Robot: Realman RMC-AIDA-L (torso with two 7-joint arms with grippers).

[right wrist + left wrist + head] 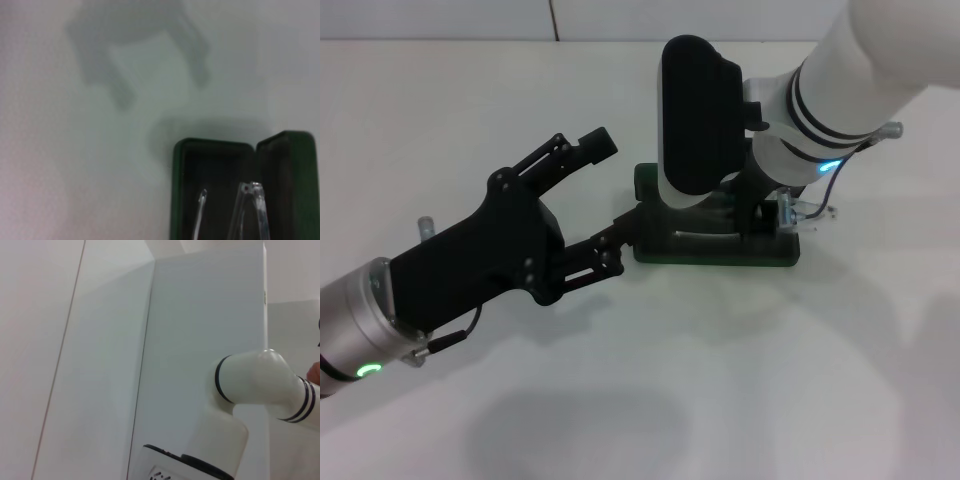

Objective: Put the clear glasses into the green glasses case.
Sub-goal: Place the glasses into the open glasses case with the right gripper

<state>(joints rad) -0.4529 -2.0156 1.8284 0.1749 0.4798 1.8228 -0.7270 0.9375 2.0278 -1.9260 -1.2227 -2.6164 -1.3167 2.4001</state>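
Nearest in the head view, the left arm reaches in from the near left, its black left gripper [610,195] spread wide with nothing between the fingers. The lower finger [610,245] points at the left end of the green glasses case [720,250] but is well above it, while the upper finger [582,147] angles up and away over the white table [720,380].

Just beyond, the case lies open on the table, long side across the view. The right wrist view shows its dark inner lining [210,190] and the thin transparent arms of the clear glasses [247,210] reaching down into the tray, beside the raised lid [287,185].

Farther back, the right arm comes down from the far right, its black wrist housing [698,115] above the case. The right gripper [760,210] is down at the case's right half, but whether its fingers are apart or closed cannot be told. A bit of clear plastic [810,212] shows just right of it
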